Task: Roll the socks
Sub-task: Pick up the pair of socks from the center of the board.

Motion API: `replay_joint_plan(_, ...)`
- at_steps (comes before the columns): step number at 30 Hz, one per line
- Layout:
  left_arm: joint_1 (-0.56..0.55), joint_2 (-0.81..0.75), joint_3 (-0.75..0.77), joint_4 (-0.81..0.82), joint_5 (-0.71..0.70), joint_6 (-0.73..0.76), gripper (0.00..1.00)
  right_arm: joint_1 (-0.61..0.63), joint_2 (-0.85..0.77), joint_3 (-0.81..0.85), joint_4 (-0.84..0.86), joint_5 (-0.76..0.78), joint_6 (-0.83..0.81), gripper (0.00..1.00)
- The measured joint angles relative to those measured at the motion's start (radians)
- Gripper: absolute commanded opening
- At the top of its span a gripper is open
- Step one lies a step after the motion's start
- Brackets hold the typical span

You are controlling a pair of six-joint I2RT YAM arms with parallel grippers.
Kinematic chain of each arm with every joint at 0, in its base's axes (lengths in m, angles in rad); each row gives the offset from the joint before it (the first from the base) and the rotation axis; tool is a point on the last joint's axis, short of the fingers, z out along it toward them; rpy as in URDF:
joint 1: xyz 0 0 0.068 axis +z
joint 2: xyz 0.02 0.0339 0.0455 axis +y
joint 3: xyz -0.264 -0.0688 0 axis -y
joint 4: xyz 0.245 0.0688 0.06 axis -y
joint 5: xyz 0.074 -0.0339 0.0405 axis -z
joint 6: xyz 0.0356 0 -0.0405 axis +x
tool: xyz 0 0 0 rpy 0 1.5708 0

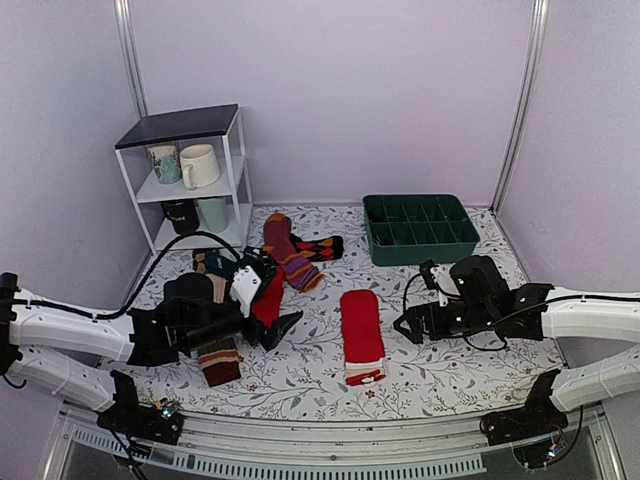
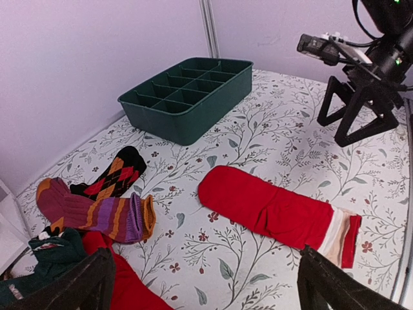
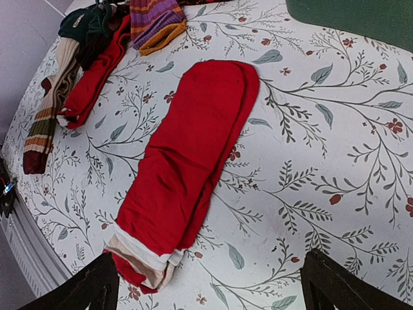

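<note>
Top external, centre: shows the socks (image 1: pixel 362 335) stacked flat, unrolled. Leaves left gripper (image 1: pixel 280 296) and right gripper (image 1: pixel 404 322) either side, both wide open, empty. Probably calls next for pinching one end.

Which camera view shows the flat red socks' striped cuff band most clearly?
The right wrist view: the cuff band lies close, its pale stripes and stacked layers distinct. The left wrist view shows it smaller, at the right end of the red socks. The top external view gives only a tiny pale strip.
</note>
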Motion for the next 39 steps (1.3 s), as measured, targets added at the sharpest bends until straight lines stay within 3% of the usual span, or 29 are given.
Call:
replay_joint_plan(8,0.0,-0.063,-0.024,0.037,0.006,0.045,1.0,0.0,-0.044,-0.033,0.024,0.01,-0.031,1.0)
replay_joint_plan(14,0.0,-0.09,-0.069,0.069,0.05,0.085,0.99,0.0,-0.101,-0.093,0.09,-0.096,-0.099,1.0)
replay_joint_plan(29,0.001,-0.016,-0.114,0.155,0.335,0.119,1.0,0.143,-0.115,-0.255,0.383,-0.293,-0.248,0.97)
replay_joint_plan(39,0.003,0.13,-0.13,0.245,0.391,0.1,0.99,0.321,0.11,-0.231,0.452,-0.198,-0.3,0.92)
